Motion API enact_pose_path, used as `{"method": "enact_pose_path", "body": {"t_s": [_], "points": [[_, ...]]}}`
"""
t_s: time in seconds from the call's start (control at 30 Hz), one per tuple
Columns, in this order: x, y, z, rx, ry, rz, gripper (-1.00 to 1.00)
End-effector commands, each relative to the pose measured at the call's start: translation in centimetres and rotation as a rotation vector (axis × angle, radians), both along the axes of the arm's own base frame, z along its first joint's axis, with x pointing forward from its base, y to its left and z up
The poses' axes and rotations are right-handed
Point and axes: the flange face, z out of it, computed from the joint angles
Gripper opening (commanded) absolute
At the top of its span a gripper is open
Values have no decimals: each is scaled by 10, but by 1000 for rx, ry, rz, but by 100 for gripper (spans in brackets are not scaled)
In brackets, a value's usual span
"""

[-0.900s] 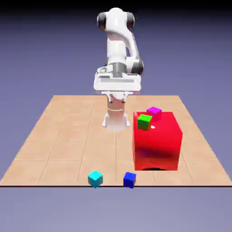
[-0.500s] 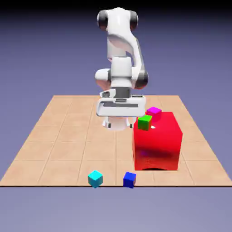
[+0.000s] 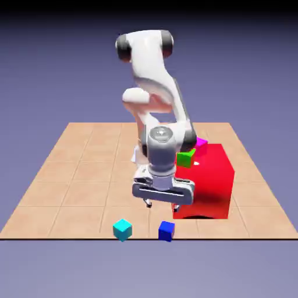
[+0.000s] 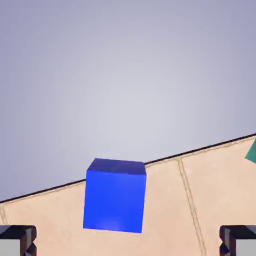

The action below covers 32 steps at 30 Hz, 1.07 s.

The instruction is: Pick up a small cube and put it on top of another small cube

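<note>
A small blue cube [image 3: 166, 230] [image 4: 115, 195] rests near the table's front edge. A cyan cube [image 3: 122, 229] sits to its left in the exterior view; only its corner [image 4: 251, 151] shows at the right edge of the hand view. My gripper [image 3: 160, 204] hangs just above and slightly behind the blue cube. It is open, its two grey fingertips [image 4: 18, 240] spread wide with nothing between them. A green cube [image 3: 185, 157] and a magenta cube [image 3: 199, 142] lie on top of the big red block [image 3: 206, 180].
The big red block stands right of my hand in the exterior view, close to the gripper body. The table's front edge [image 4: 165, 159] runs just past the blue cube.
The arm has swung forward and down from near its base toward the table's front, bringing the hand over the blue cube. No cube has moved.
</note>
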Motion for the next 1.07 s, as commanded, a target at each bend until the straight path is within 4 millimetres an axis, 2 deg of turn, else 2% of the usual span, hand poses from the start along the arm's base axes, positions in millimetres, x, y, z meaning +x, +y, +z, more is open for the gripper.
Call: {"method": "enact_pose_path", "body": {"t_s": [0.0, 0.03, 0.1, 0.2, 0.23, 0.27, 0.3, 0.4, 0.43, 0.57, 0.73, 0.77, 0.87, 0.9, 0.93, 0.97, 1.03], "points": [[3, 1, -11, 7, 34, -15, 0], [5, 3, -21, 15, 67, -30, 0], [6, 3, -25, 18, 78, -35, 0], [-5, 7, -86, 18, 78, -35, 0], [-7, 8, -93, 18, 78, -35, 0], [-7, 8, -93, 18, 78, -35, -100], [-7, 8, -93, 18, 78, -35, -100], [5, 3, -32, 18, 78, -35, -100], [6, -9, -23, 15, 81, -75, -100], [2, -86, -4, 13, 86, -334, -100], [-15, -176, 27, 41, 70, -655, -100], [-15, -176, 27, 41, 70, -655, -100], [-21, -166, -33, 42, 70, -655, -100], [-23, -165, -42, 41, 70, -655, -100], [-23, -165, -42, 41, 70, -655, 100], [-23, -165, -42, 41, 70, -655, 100], [-17, -172, -2, 42, 70, -654, 100]]}}
